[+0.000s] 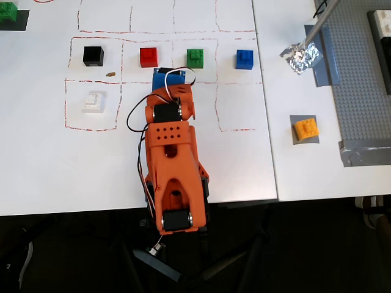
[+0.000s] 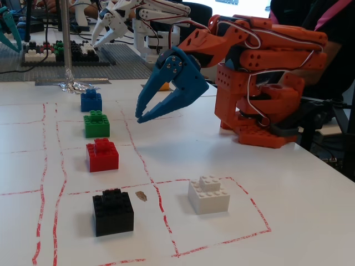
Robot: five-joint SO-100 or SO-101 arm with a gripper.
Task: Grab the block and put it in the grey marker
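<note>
The orange-yellow block (image 1: 306, 129) sits on the grey marker (image 1: 295, 119), a square tape patch on the right table in the overhead view. The orange arm (image 1: 173, 152) is folded back over the white sheet. Its blue gripper (image 1: 167, 77) hovers between the red cube (image 1: 148, 57) and the green cube (image 1: 195, 57), far left of the block. In the fixed view the gripper (image 2: 140, 119) points down above the sheet, fingertips together and empty. A sliver of orange-yellow (image 2: 165, 86) shows behind it. The marker is hidden there.
Black (image 1: 93, 55), blue (image 1: 244, 59) and white (image 1: 94, 101) cubes stand in red dashed squares. A foil ball (image 1: 300, 56) on a rod, a long grey tape strip (image 1: 327, 52) and a grey studded baseplate (image 1: 366, 79) lie right. The table's front edge runs below the arm's base.
</note>
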